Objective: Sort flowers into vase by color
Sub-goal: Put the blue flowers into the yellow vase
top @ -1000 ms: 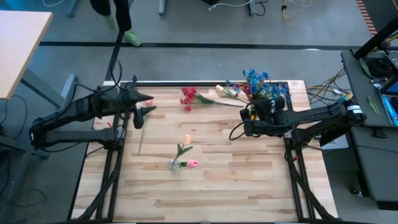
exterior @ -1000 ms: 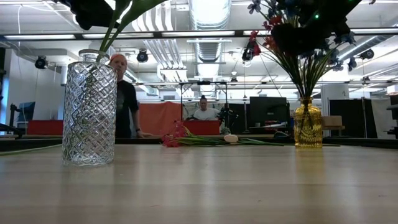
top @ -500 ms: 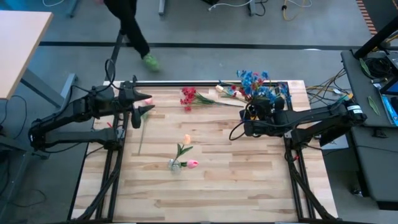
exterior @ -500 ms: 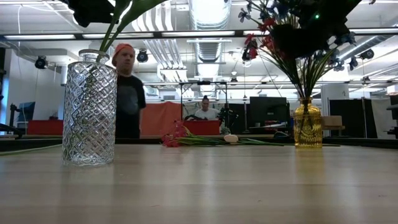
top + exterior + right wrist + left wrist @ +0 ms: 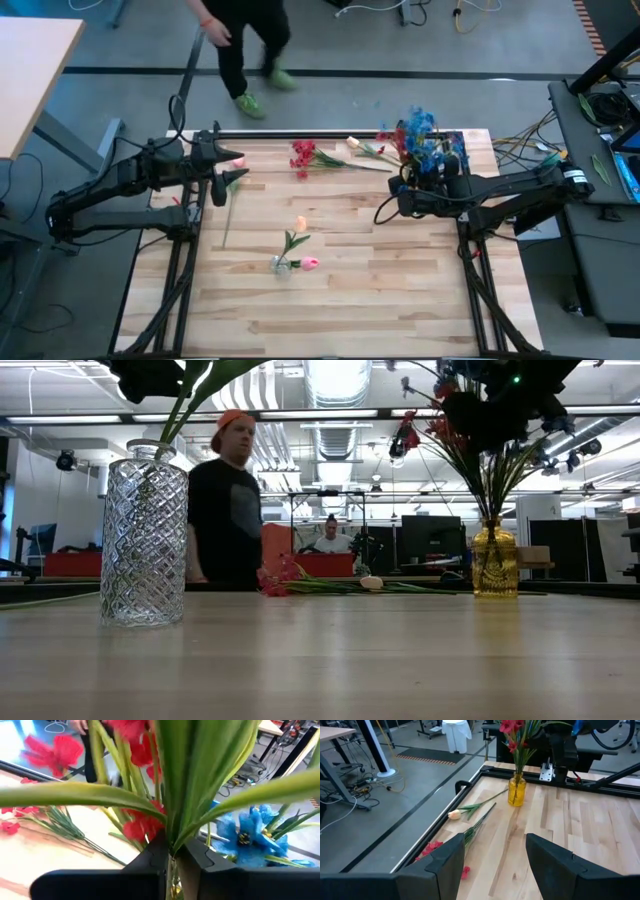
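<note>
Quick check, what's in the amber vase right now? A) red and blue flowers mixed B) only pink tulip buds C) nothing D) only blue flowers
A: the amber vase holds a bunch of red and blue flowers, with the right gripper shut on their stems above it.

Bright overhead lighting; right wrist close-up blurred.
</note>
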### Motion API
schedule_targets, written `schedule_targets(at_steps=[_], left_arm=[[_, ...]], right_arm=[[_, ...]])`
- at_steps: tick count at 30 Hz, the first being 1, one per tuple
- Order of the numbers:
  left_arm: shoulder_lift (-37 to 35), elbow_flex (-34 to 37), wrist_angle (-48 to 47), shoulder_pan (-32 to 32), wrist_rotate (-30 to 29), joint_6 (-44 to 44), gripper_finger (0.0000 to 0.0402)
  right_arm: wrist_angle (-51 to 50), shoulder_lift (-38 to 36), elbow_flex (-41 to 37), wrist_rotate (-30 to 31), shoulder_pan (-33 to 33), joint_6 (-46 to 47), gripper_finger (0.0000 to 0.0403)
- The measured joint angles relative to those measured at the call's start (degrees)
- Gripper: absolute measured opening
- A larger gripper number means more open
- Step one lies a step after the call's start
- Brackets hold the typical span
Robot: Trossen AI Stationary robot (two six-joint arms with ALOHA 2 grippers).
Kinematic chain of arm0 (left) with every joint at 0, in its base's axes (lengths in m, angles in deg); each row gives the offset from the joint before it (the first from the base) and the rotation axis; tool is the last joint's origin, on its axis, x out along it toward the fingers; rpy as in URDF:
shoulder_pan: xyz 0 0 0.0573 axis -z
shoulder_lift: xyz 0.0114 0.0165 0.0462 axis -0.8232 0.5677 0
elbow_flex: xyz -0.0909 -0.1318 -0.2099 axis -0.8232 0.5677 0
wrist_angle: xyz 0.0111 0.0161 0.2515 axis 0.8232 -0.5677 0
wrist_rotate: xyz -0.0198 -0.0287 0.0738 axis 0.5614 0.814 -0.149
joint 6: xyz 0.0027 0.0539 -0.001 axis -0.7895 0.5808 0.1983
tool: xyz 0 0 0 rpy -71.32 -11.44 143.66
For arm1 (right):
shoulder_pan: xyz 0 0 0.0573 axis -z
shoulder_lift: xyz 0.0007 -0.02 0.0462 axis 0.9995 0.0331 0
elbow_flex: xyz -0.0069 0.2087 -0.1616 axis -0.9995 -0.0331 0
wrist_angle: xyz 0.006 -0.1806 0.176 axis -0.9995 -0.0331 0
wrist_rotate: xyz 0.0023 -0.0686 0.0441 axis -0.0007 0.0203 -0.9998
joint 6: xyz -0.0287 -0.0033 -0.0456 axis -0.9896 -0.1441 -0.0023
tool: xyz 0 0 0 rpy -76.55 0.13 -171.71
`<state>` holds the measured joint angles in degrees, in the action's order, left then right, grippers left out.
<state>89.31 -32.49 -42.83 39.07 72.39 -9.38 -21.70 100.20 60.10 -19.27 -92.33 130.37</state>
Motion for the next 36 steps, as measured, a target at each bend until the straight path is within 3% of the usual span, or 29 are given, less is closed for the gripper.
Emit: schedule_targets(at_steps=[33,36], left_arm=[[1.3,0.0,1.8,0.0,0.0,1.9,0.0196],[2.1,-2.7,3.7,0.4,0.0,2.6,0.0196]], right_arm=[[-1.6,2.8,-1.9,-2.0,0.0,0.6,0.0018],[-1.5,2.8,-1.9,-2.0,0.0,0.6,0.0018]])
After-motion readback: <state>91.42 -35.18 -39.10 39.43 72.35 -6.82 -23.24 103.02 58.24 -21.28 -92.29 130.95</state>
